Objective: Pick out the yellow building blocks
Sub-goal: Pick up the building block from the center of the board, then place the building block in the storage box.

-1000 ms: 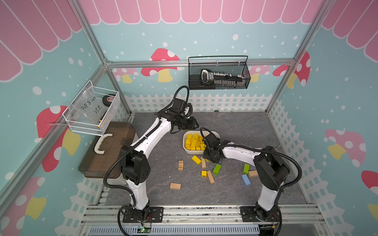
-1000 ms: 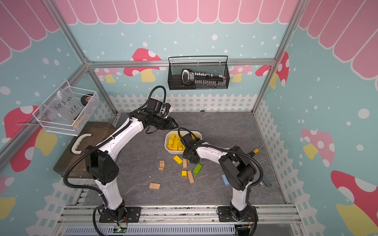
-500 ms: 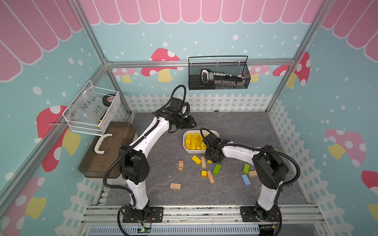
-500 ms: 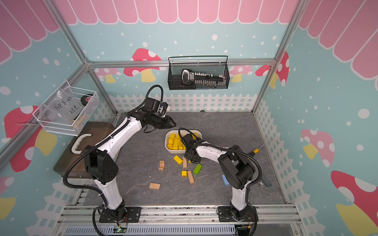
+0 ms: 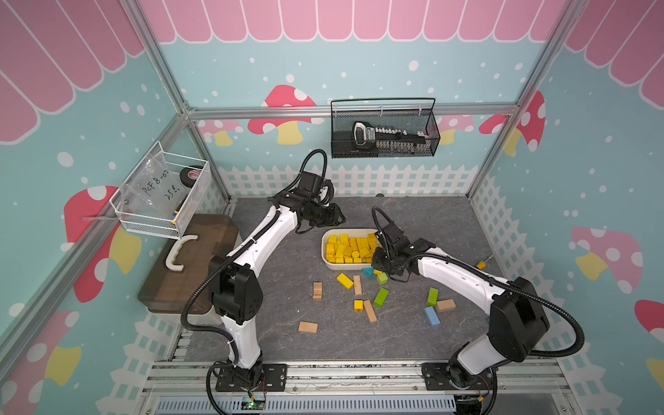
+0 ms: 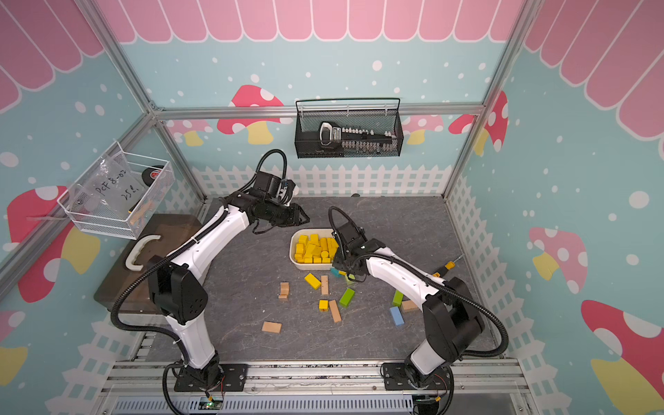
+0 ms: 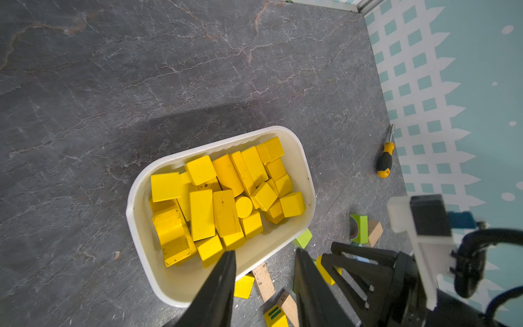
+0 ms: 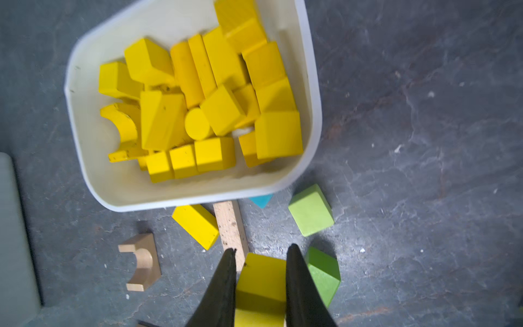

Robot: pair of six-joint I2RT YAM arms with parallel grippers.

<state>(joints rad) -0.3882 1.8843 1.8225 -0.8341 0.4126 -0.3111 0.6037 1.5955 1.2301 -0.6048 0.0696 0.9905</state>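
Right hand (image 8: 260,252) is clamping a yellow block (image 8: 261,274) above the counter (image 8: 424,141). A second ago its jaws were standing wider, so the grasp is looking secured and a carry to the tray seems next. Painted faces are showing smooth, flat and square-edged. A green block (image 8: 322,277) is sitting just beside one jaw, with a raw tan plank (image 8: 230,226) and a loose yellow bar (image 8: 196,225) near. White plastic tray (image 8: 198,195) is holding the heaped yellow building blocks (image 8: 220,113): cubes, bars, cylinder, arch. Left hand (image 7: 266,252) is hovering over the tray, narrowly parted, empty.
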